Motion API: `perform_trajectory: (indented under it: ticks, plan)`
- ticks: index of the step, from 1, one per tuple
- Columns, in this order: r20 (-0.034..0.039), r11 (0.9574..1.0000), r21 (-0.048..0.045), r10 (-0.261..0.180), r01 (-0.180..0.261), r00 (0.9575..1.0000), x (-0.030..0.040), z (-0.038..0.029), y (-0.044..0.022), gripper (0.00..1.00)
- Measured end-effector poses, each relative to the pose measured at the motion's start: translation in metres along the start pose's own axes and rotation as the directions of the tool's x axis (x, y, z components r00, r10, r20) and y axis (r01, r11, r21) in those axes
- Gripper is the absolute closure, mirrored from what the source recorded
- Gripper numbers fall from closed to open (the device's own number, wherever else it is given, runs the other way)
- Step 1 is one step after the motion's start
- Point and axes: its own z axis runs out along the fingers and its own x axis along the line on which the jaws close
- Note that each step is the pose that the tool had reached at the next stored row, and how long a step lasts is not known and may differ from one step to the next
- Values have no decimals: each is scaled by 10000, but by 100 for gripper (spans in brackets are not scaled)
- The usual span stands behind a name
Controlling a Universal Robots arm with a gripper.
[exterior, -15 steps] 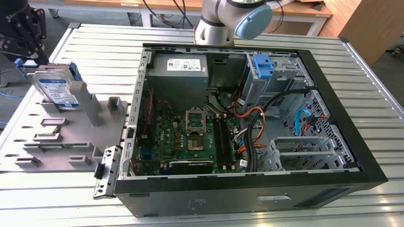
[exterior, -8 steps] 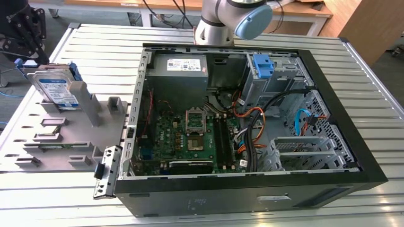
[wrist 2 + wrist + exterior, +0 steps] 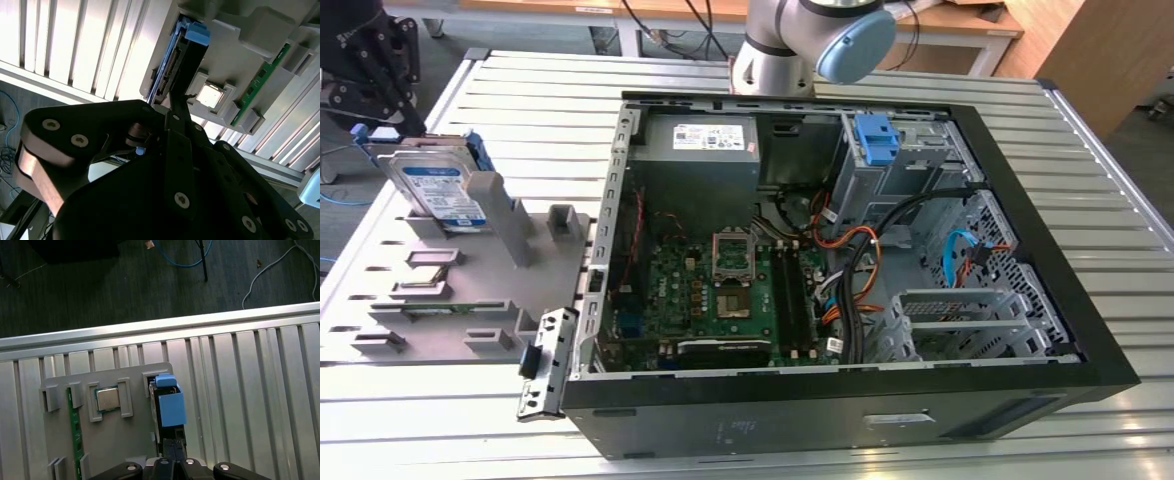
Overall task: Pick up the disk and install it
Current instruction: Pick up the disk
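We are losing the foot of the disk [image 3: 438,183] behind a post of the grey fixture [image 3: 460,300] at the exterior view's left. It is standing on end, long axis nearly upright, label facing near. The gripper [image 3: 173,442], pincer pressed together, is hovering at its top.

arm [image 3: 803,45]: stretched toward the exterior view's left | claw [image 3: 172,442]: pointed downward, fingers [image 3: 167,451] pressed together

Slatted table [image 3: 534,90] bears open computer case [image 3: 761,425] and grey tray [image 3: 467,300]
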Motion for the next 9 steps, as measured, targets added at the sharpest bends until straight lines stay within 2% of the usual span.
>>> perform_trajectory:
  ticks: [4, 9]
  plan:
    - [35, 10000, -8, -1, 1, 10000, 1, 4, -2, 89]
    - [37, 10000, -23, 0, 0, 10000, 1, 7, -2, 89]
